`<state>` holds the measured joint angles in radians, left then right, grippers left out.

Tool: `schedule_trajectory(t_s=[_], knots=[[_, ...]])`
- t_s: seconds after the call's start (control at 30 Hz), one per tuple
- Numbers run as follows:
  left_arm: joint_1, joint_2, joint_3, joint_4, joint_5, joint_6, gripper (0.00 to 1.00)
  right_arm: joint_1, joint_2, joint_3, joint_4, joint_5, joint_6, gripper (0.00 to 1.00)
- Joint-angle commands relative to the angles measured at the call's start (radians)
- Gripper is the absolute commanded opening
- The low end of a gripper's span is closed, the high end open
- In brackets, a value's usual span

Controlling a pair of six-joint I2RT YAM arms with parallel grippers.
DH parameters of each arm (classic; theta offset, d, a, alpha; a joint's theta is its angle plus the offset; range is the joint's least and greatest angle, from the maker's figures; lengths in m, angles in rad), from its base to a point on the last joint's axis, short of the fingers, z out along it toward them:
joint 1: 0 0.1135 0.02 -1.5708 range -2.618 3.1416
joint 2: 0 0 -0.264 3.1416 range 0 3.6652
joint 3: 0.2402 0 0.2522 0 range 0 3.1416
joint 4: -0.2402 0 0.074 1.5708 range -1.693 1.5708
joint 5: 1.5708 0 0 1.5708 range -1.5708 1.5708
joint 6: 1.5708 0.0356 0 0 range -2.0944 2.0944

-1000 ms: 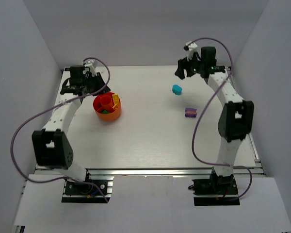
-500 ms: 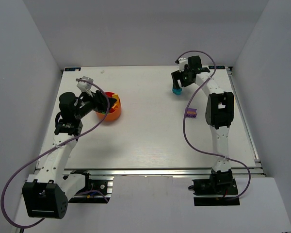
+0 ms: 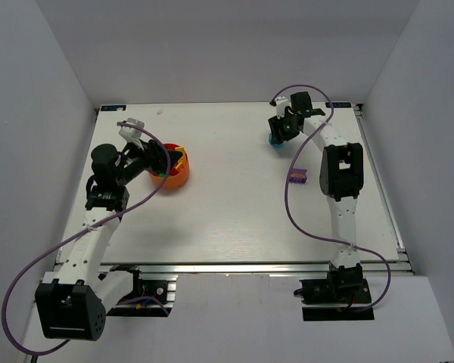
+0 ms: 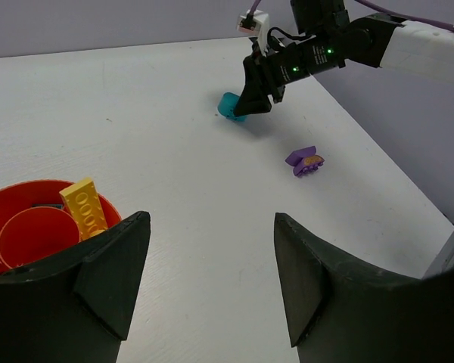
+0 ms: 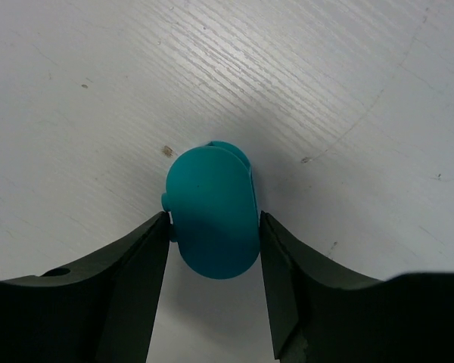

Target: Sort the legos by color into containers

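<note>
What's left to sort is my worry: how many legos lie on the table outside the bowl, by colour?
cyan lego: 1
purple lego: 1
total: 2

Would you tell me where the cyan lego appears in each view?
Top external: cyan lego right of centre, far side, under the right gripper.
Left wrist: cyan lego upper centre, beside that gripper.
Right wrist: cyan lego dead centre, between the fingers.
Shared landmark: the right gripper.

My right gripper (image 5: 214,227) is down now, pinching the cyan brick (image 5: 212,215) between its fingers (image 5: 129,287). My left gripper (image 4: 212,249) now stands open.
</note>
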<state>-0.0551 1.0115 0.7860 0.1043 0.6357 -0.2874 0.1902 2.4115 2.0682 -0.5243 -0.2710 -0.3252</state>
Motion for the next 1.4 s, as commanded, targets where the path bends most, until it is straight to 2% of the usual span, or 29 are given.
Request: schedule_trajectory(t_s=[0.0, 0.07, 0.13, 0.17, 0.23, 0.3, 0.33, 0.5, 0.6, 0.73, 0.93, 1.07, 1.37], knots=[[0.001, 0.007, -0.017, 0.044, 0.036, -0.038, 0.76, -0.003, -0.003, -0.017, 0.013, -0.007, -0.034, 0.54], [0.001, 0.030, -0.025, 0.084, 0.077, -0.070, 0.76, -0.005, -0.003, -0.019, 0.017, -0.013, -0.038, 0.51], [0.001, 0.053, -0.025, 0.113, 0.132, -0.094, 0.76, -0.006, -0.005, -0.020, 0.017, -0.027, -0.052, 0.44], [0.001, 0.073, -0.033, 0.148, 0.139, -0.140, 0.77, -0.005, -0.014, -0.023, 0.017, -0.036, -0.057, 0.37], [0.001, 0.105, -0.039, 0.219, 0.166, -0.199, 0.77, -0.011, -0.031, -0.046, 0.020, -0.085, -0.083, 0.29], [-0.020, 0.174, -0.004, 0.227, 0.214, -0.260, 0.77, -0.011, -0.134, -0.113, 0.023, -0.166, -0.132, 0.22], [-0.029, 0.199, 0.022, 0.207, 0.228, -0.272, 0.76, -0.012, -0.135, -0.147, 0.023, -0.203, -0.161, 0.19], [-0.118, 0.347, 0.197, 0.084, 0.231, -0.314, 0.76, 0.011, -0.464, -0.414, -0.002, -0.541, -0.385, 0.15], [-0.186, 0.409, 0.235, 0.075, 0.193, -0.364, 0.77, 0.046, -0.635, -0.568, -0.014, -0.647, -0.477, 0.13], [-0.268, 0.490, 0.304, 0.041, 0.142, -0.394, 0.76, 0.112, -0.803, -0.719, 0.030, -0.660, -0.460, 0.11], [-0.345, 0.582, 0.361, 0.073, 0.139, -0.461, 0.77, 0.178, -0.902, -0.783, 0.070, -0.629, -0.419, 0.11], [-0.390, 0.621, 0.404, 0.080, 0.147, -0.489, 0.77, 0.212, -0.930, -0.807, 0.108, -0.599, -0.399, 0.11], [-0.454, 0.658, 0.455, -0.040, 0.159, -0.455, 0.77, 0.238, -0.942, -0.819, 0.168, -0.513, -0.364, 0.11]])
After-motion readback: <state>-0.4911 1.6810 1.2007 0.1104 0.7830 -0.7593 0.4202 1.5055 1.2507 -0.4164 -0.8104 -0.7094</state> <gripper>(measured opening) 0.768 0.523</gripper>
